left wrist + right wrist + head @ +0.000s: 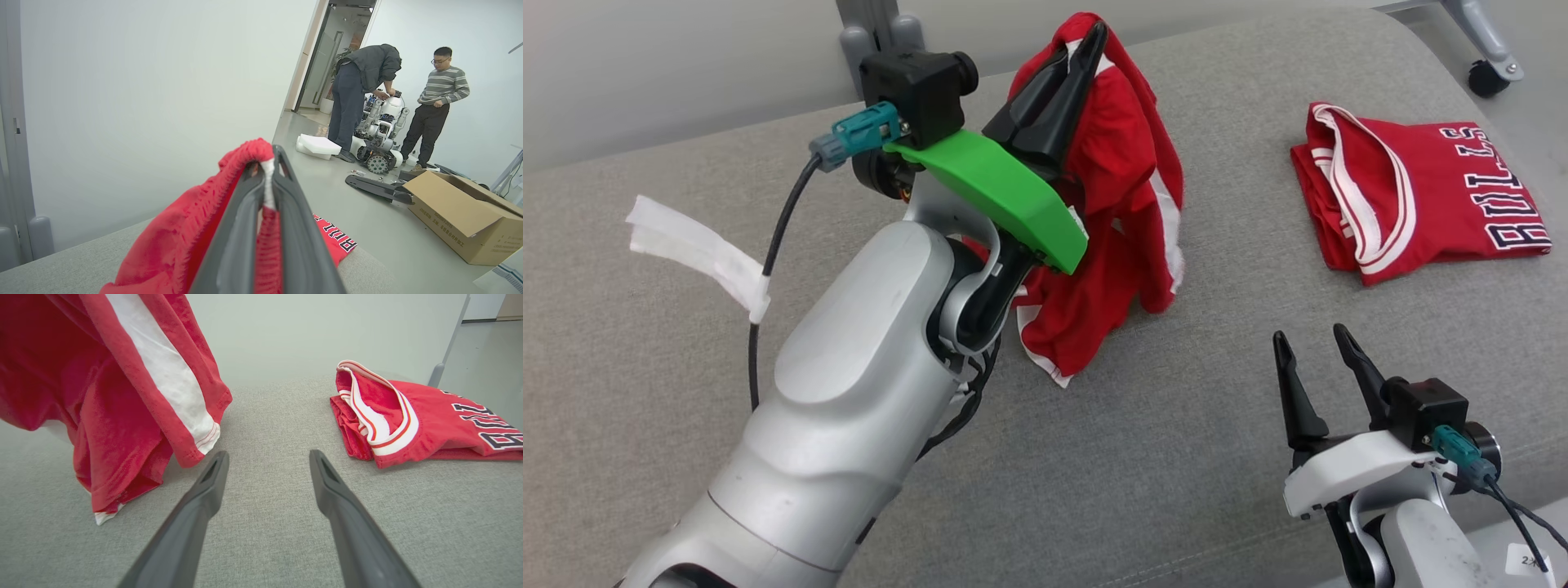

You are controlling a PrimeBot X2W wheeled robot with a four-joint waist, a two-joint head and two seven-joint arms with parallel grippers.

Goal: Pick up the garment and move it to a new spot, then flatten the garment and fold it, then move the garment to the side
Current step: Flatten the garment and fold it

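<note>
Above the grey fabric surface (1176,457), our left gripper (1094,34) holds up the red garment (1131,163).
Its jaws are pinched shut on the bunched top edge, and the lower hem touches the surface. Our right gripper (1310,333) hovers near, jaws wide apart and holding nothing, a folded red Bulls jersey (1421,192) lying beyond.

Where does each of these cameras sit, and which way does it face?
Head view: on the head, looking down at the grey cushion; shows left end effector and right end effector.
Left wrist view: on the left wrist, facing along its shut fingers gripping the hanging garment, toward two people.
Right wrist view: on the right wrist, skimming the cushion between its open fingers.
Shared: head and right wrist views both show the hanging garment and folded jersey.
</note>
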